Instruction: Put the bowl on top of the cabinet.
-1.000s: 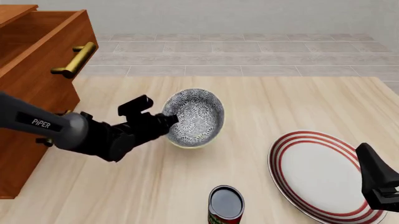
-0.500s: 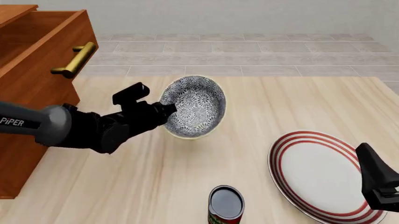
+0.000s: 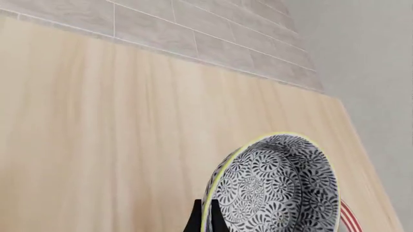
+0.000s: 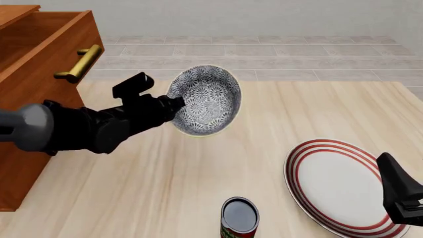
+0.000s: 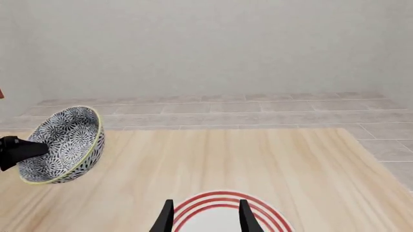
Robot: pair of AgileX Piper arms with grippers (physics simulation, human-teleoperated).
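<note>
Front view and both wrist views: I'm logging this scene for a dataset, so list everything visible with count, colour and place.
bowl: one, white with blue-grey floral pattern, tilted on its side, held above the table.
cabinet: one, reddish-brown, far left, gold handle.
plate: one, white with red rings, flat on the table, near right.
can: one, dark top, red label, near edge, centre.
table: one, pale wood.
left tool: one, black, closed on the bowl's rim.
right tool: one, black, open, above the plate.
</note>
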